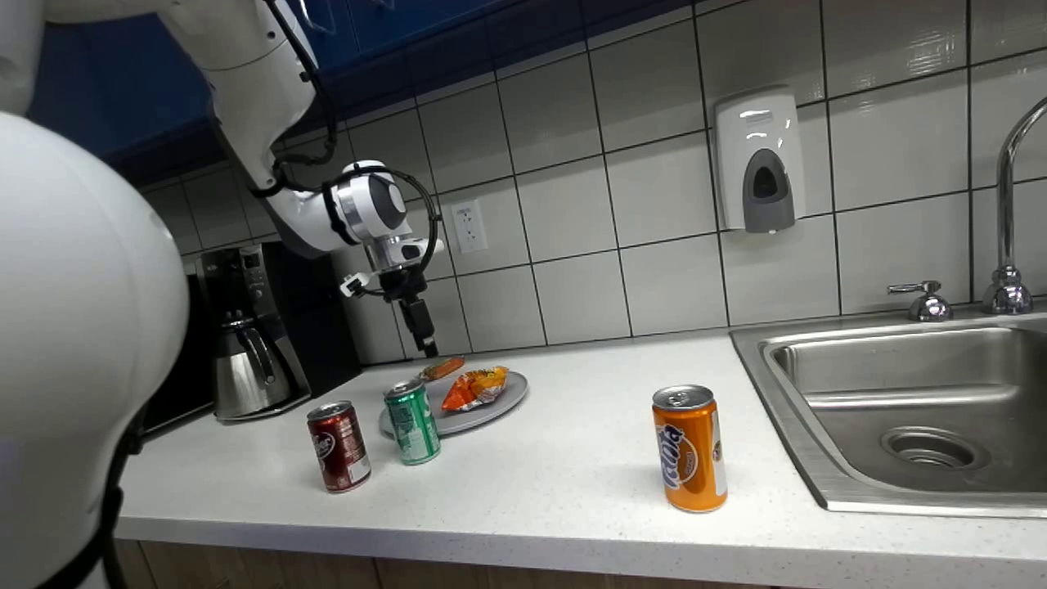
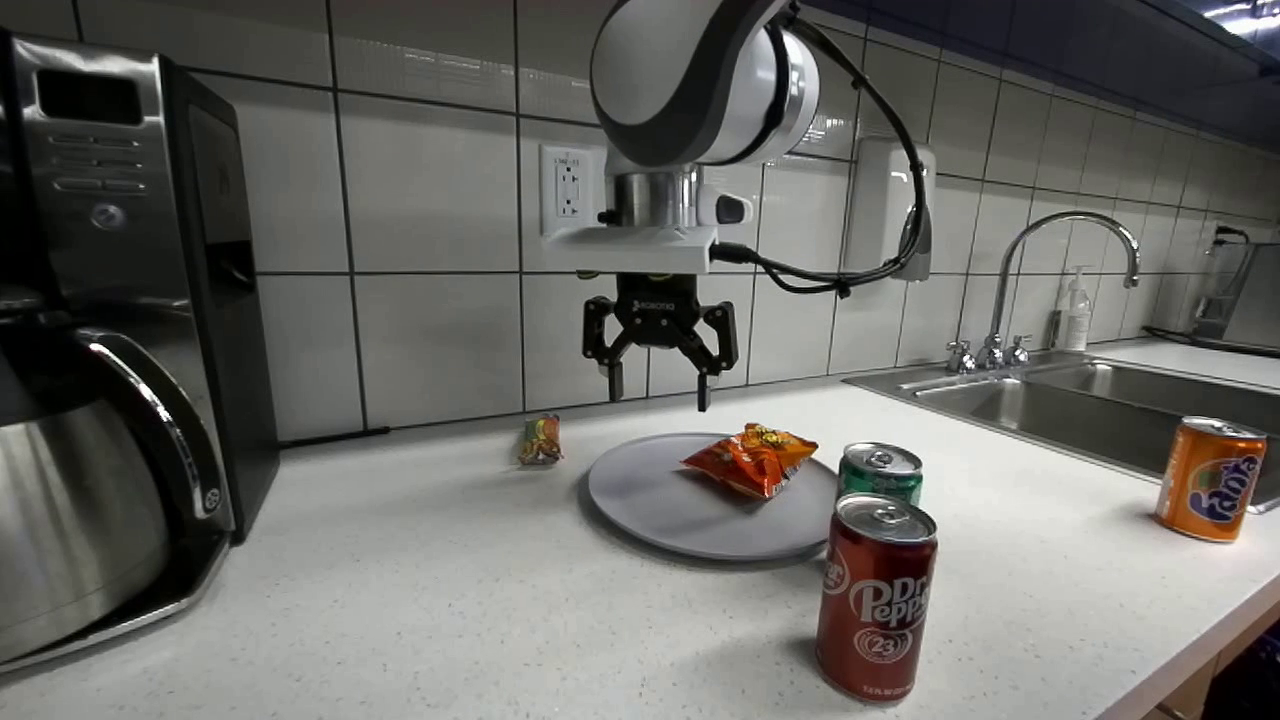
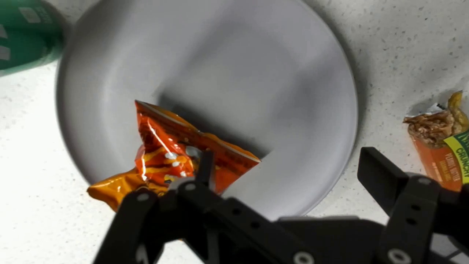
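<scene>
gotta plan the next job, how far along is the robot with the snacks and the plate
Looks done: the orange snack bag lies on the gray plate. In hand: nothing; the gripper hangs open above the counter, touching neither snack. Possibly left, if both snacks are meant for the plate: the peanut butter packet lies off it, on the counter.

In an exterior view, I see a coffee maker point(image 1: 286, 327) at nine o'clock, a soap dispenser point(image 1: 757, 155) at two. An orange can point(image 1: 691, 454) stands between four and five, near a sink point(image 1: 787, 409) toward four.
</scene>
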Action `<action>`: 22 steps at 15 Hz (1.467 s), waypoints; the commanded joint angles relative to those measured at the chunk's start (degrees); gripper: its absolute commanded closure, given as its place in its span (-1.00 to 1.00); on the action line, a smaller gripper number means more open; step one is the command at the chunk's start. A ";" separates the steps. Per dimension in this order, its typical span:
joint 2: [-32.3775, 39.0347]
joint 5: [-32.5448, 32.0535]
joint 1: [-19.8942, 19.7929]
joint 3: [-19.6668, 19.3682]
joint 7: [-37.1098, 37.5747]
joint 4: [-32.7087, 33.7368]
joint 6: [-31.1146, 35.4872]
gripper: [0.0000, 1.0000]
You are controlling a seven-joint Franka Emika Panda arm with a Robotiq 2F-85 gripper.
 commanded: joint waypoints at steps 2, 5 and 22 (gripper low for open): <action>-2.69 -2.00 -0.78 0.05 6.62 -2.92 -1.70 -1.00; -3.04 -1.91 -1.22 0.13 9.23 -4.30 -1.24 -1.00; -4.92 -3.24 -5.24 -1.03 14.43 -8.64 -0.80 -1.00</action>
